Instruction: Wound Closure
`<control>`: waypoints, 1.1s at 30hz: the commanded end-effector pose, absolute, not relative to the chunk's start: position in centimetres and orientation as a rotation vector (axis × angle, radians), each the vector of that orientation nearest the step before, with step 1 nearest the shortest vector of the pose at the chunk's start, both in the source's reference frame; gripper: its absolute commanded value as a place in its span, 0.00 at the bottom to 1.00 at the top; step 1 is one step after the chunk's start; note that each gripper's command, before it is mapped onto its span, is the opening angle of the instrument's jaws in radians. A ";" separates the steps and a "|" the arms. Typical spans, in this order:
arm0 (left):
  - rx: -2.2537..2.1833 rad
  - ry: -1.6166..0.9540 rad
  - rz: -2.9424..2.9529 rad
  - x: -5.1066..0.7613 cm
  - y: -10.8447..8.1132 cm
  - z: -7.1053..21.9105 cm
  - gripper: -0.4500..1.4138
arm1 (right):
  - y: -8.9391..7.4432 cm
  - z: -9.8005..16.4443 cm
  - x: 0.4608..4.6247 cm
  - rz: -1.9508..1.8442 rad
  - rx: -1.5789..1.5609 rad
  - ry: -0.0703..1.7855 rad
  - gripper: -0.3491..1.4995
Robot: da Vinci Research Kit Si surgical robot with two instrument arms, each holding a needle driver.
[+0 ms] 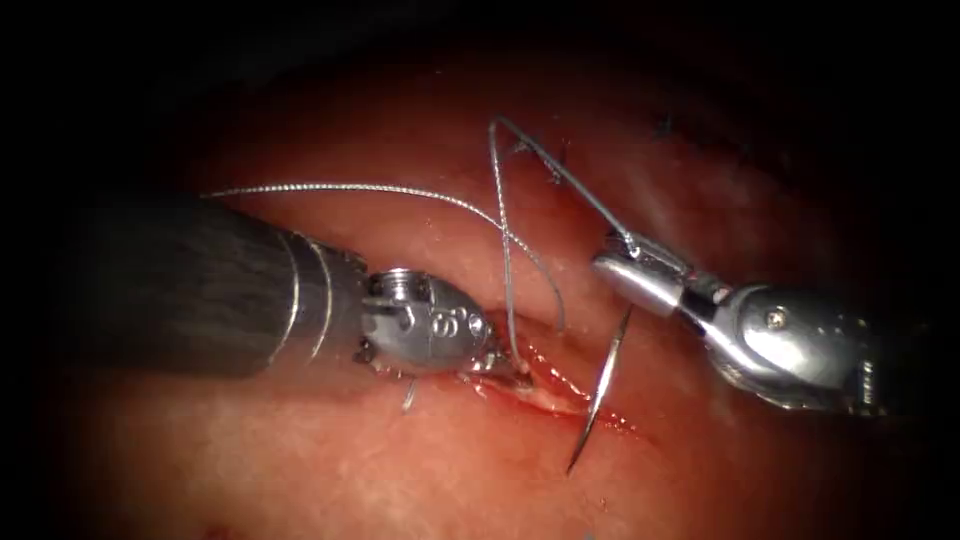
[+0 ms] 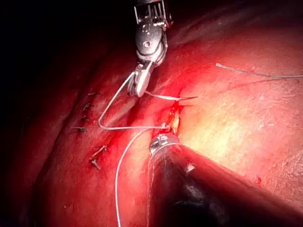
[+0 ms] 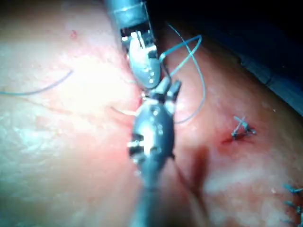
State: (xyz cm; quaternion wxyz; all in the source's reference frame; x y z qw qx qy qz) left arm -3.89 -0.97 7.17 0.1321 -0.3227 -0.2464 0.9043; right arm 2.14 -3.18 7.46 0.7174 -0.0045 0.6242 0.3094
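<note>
Pinkish-red tissue [image 1: 400, 470], deeper red fluid [image 1: 545, 395] along the cut [image 1: 560, 400], pale grey twisted thread [image 1: 400, 190], dark steel needle [image 1: 600, 390], shiny silver tools on black shafts [image 1: 170, 290].

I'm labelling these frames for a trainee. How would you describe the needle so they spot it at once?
Find the cut in the tissue, glistening with red fluid. Just right of the left tool's tip, a thin dark sliver crosses the cut's right end: the needle. Unlike the pale thread, it is rigid, tapers to a point, and neither tool holds it.
</note>
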 end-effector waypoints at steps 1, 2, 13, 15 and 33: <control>-0.951 -0.731 2.631 -3.93 -1.0 7.2 0.00 | -3.2 7.5 2.21 0.684 -0.011 1.384 0.00; -0.973 -0.784 2.624 -3.93 -1.0 7.2 0.00 | -3.2 7.5 2.21 0.679 -0.015 1.384 0.00; -1.063 -0.997 2.647 -4.02 -1.2 7.1 0.00 | -3.1 7.6 2.22 0.616 -0.081 1.394 0.00; -1.083 -1.023 2.655 -4.05 -1.2 7.1 0.00 | -3.1 7.6 2.23 0.599 -0.092 1.396 0.00; -1.152 -1.072 2.700 -4.02 -1.3 6.9 0.00 | -3.2 7.8 2.45 0.386 -0.246 1.353 0.00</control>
